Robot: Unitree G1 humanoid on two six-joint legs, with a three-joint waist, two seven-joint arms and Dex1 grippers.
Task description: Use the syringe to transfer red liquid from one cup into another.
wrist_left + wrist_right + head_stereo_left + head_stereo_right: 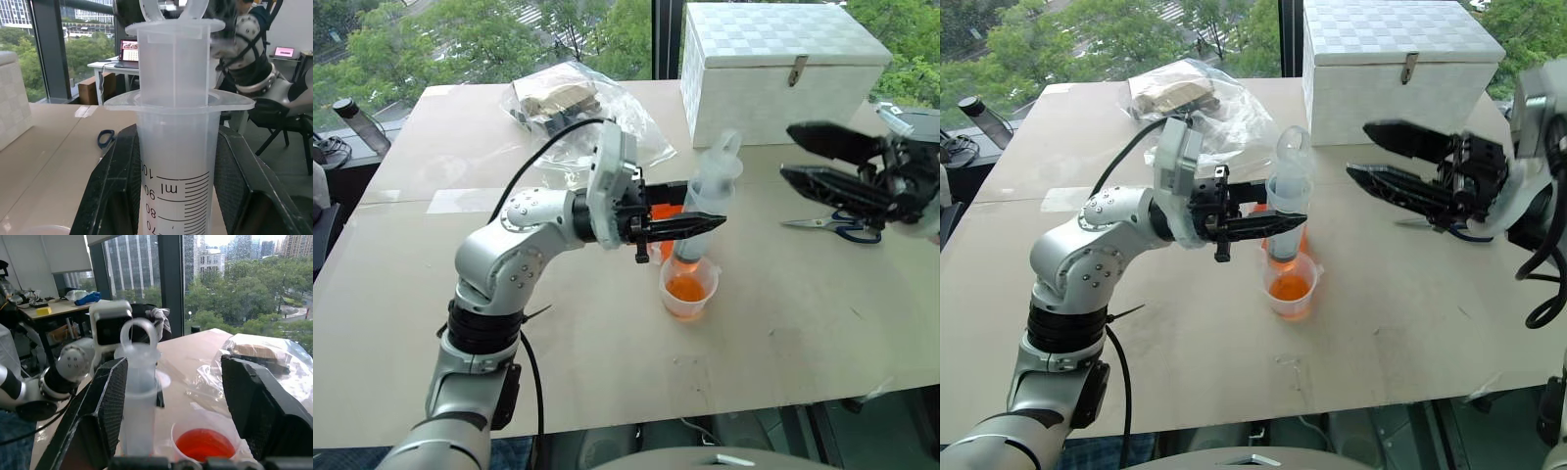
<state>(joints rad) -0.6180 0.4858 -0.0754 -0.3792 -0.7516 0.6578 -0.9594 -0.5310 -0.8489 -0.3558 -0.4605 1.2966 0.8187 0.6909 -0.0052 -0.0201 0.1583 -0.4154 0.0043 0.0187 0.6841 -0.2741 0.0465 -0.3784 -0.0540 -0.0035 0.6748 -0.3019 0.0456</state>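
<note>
1. From the left eye, our left gripper (690,226) is clamped shut around the syringe (707,201), which stands upright, tip down in the small cup (688,288). That cup holds red liquid (686,288) at its bottom. Our right gripper (803,152) hangs apart to the right with jaws spread and nothing between them. Scissors (832,224) lie below it, a white box (778,69) stands behind, and a plastic bag (570,108) lies farther back on the table (783,333).

2. From the right eye, the tall cup (1258,211) shows as an orange patch behind the left gripper, just beside the small one.

3. The left wrist shows the fingers (115,191) pressing the barrel just under its flange, with the plunger raised above it.

4. The right wrist looks between wide fingers (105,406) at the syringe and the red liquid.

5. We judge this the emptying step: next, the right gripper must come over the plunger top and press it straight down while the left holds steady.
</note>
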